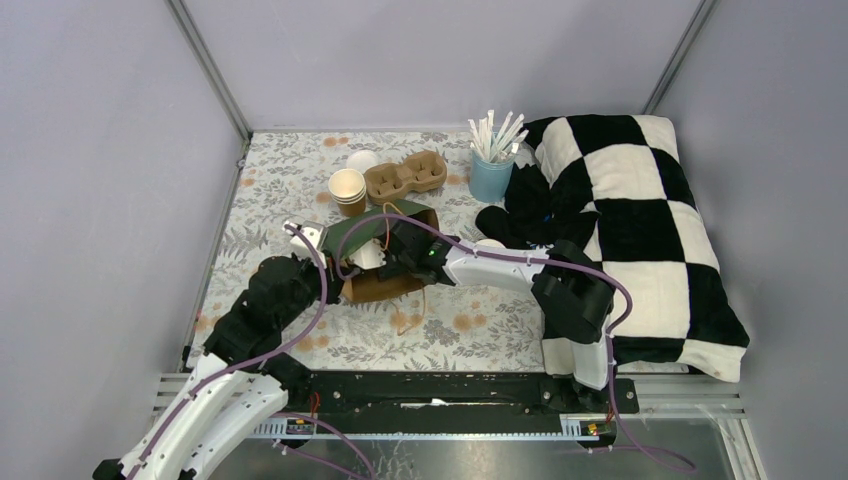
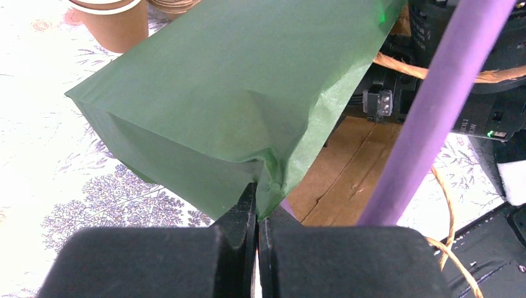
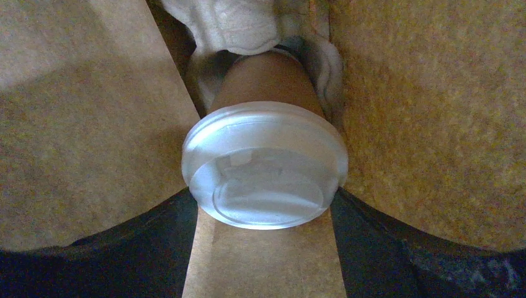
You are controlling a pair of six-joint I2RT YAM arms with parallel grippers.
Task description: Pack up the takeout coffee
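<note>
Lying on its side in the middle of the desk (image 1: 270,200) is a paper bag (image 1: 385,288). It is brown inside, and its green flap (image 2: 236,93) sticks up at the open end. The left gripper (image 2: 256,192) is squeezed tight together on the edge of that green flap and holds it up.

The right gripper (image 3: 263,211) reaches into the bag. Its two dark fingers (image 3: 149,242) are spread wide and press on both sides of the lidded cup (image 3: 263,164). This tan cup lies inside the bag, between the brown walls, with its white lid facing the wrist camera. Something white and crumpled sits past the cup; I cannot tell what it is.

A stack of open cups (image 1: 347,188) stands on the desk behind the bag. A loose lid (image 1: 362,160) lies just behind it. The brown cup carrier (image 1: 405,177) sits beside them. Farther right is a blue cup (image 1: 490,182) full of white straws (image 1: 497,135). A black and white checked blanket (image 1: 640,220) covers the right side.
</note>
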